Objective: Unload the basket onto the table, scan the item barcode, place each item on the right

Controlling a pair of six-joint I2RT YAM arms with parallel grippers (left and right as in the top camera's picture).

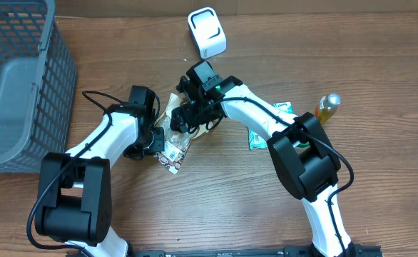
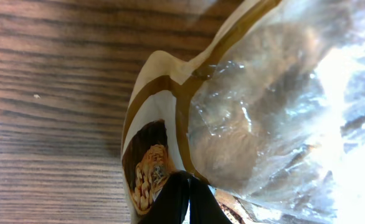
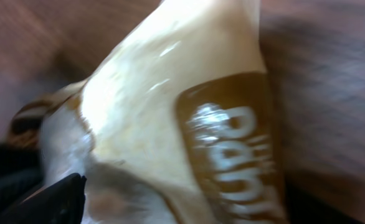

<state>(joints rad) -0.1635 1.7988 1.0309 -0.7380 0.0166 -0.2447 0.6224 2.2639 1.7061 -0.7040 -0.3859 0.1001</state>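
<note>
The item is a clear and cream snack bag with brown bands [image 1: 175, 151], lying at the middle of the table between both arms. My left gripper [image 1: 159, 139] is shut on the bag's lower printed edge. In the left wrist view its dark fingertips [image 2: 185, 186] pinch that edge, and the crinkled bag [image 2: 263, 106] fills the right side. My right gripper [image 1: 189, 114] is over the bag's upper end. In the blurred right wrist view the bag [image 3: 170, 112] lies between wide-set jaws, with one black finger [image 3: 58, 199] at the lower left. A white scanner [image 1: 207, 32] stands at the back.
A grey mesh basket [image 1: 52, 71] takes up the far left. A small bottle of yellow liquid [image 1: 328, 107] stands at the right. A green packet [image 1: 255, 139] lies partly under the right arm.
</note>
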